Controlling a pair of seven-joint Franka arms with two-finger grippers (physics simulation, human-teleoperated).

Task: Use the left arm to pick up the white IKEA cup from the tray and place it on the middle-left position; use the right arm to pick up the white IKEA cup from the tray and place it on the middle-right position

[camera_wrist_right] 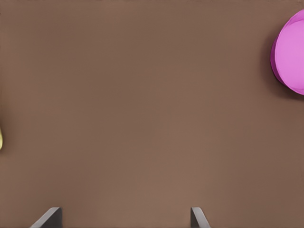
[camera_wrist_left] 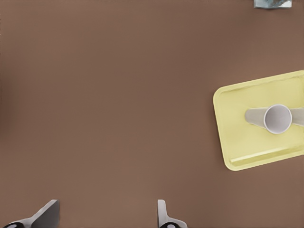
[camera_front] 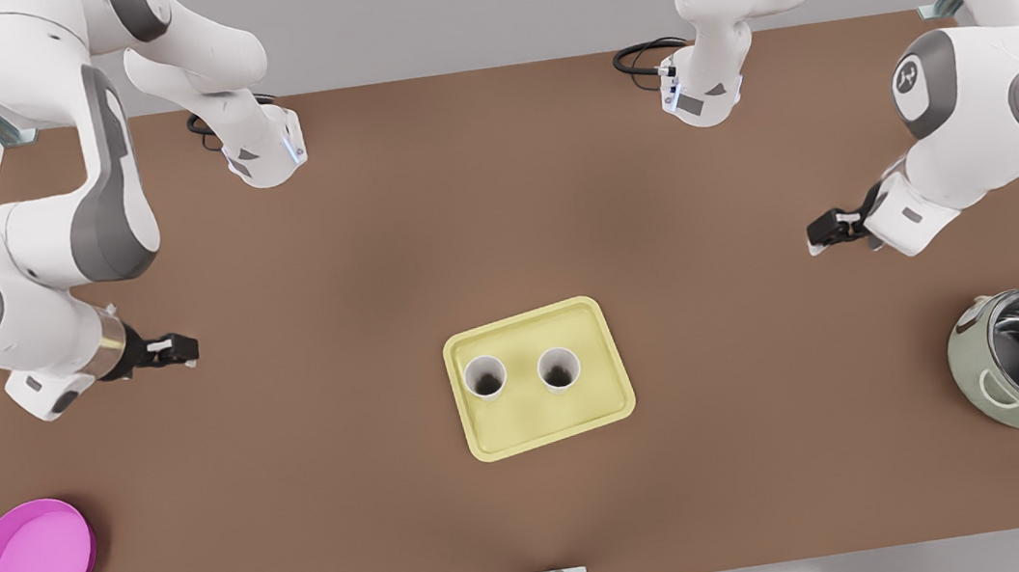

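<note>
The nine-o'clock cup [camera_front: 486, 375] and the three-o'clock cup [camera_front: 559, 368] are being borne upright inside the tray [camera_front: 538, 438]. The left gripper [camera_front: 815, 238], at the tray's two o'clock, and the right gripper [camera_front: 185, 348], at its nine o'clock, are being held spread wide, grasping nothing, well apart from the tray.

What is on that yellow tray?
Two white cups stand upright, side by side, on the tray. Their insides look dark; the tray floor beneath them is covered. The left pincer and right pincer hover open over the table, away from it.
</note>
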